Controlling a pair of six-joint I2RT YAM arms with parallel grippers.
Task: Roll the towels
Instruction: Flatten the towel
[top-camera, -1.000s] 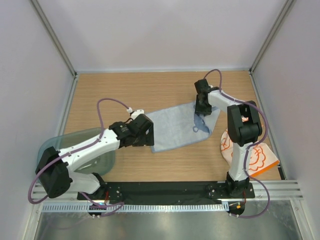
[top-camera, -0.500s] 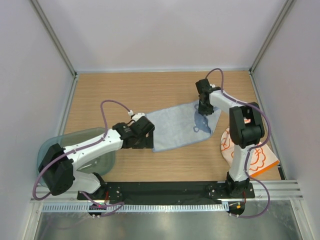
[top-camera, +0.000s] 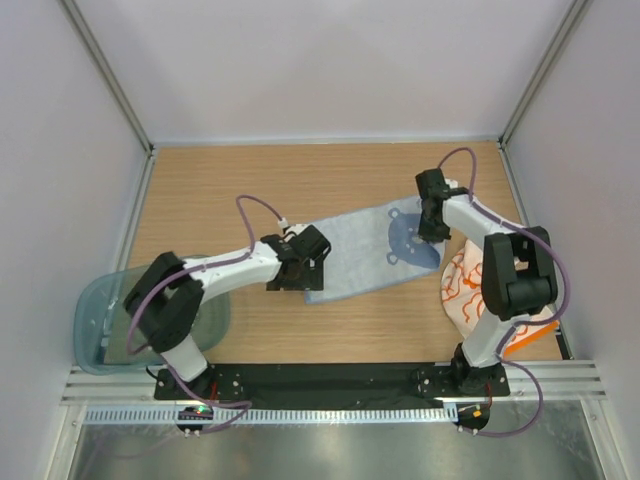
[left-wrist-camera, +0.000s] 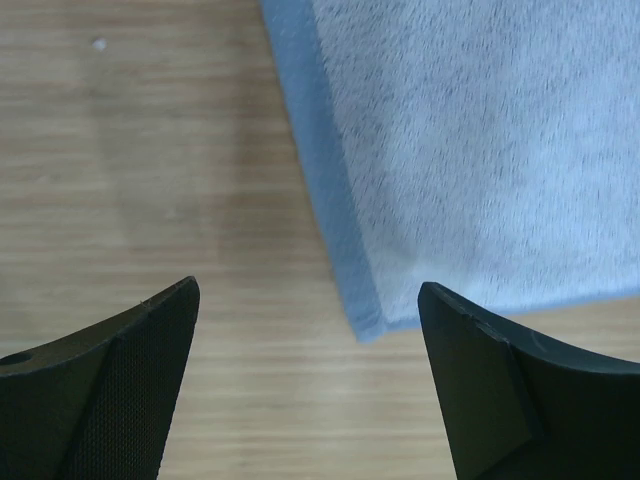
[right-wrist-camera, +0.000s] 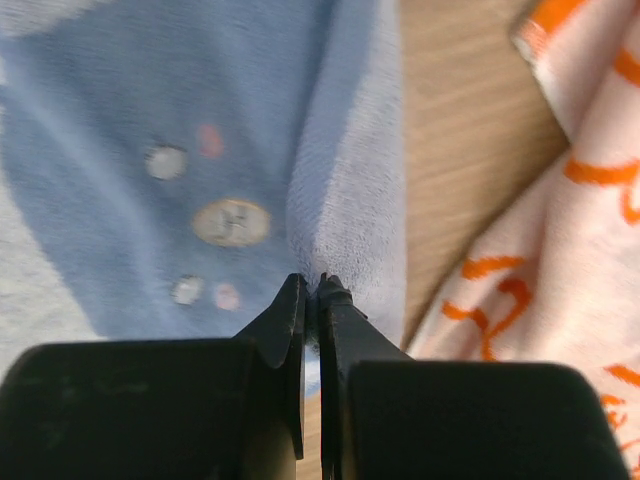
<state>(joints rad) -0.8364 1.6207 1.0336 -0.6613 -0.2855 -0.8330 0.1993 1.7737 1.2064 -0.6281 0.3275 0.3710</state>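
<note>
A pale blue towel (top-camera: 352, 252) lies spread flat mid-table, with a darker blue patch (top-camera: 410, 240) near its right end. My right gripper (top-camera: 433, 231) is shut on a fold of the towel's right edge (right-wrist-camera: 345, 200), the cloth pinched between the jaws (right-wrist-camera: 312, 283). My left gripper (top-camera: 303, 270) hovers open over the towel's near left corner (left-wrist-camera: 365, 320), its fingertips (left-wrist-camera: 180, 300) straddling the corner and bare wood. An orange and white towel (top-camera: 478, 292) lies crumpled at the right, and it also shows in the right wrist view (right-wrist-camera: 570, 190).
A translucent blue-green tray (top-camera: 100, 315) sits at the near left, under the left arm. White walls enclose the wooden table (top-camera: 230, 190) on three sides. A black rail (top-camera: 330, 380) runs along the near edge.
My right gripper has shut on the blue towel's right edge and moved right, flattening that end. My left gripper has slid right to the towel's near left corner, still open.
</note>
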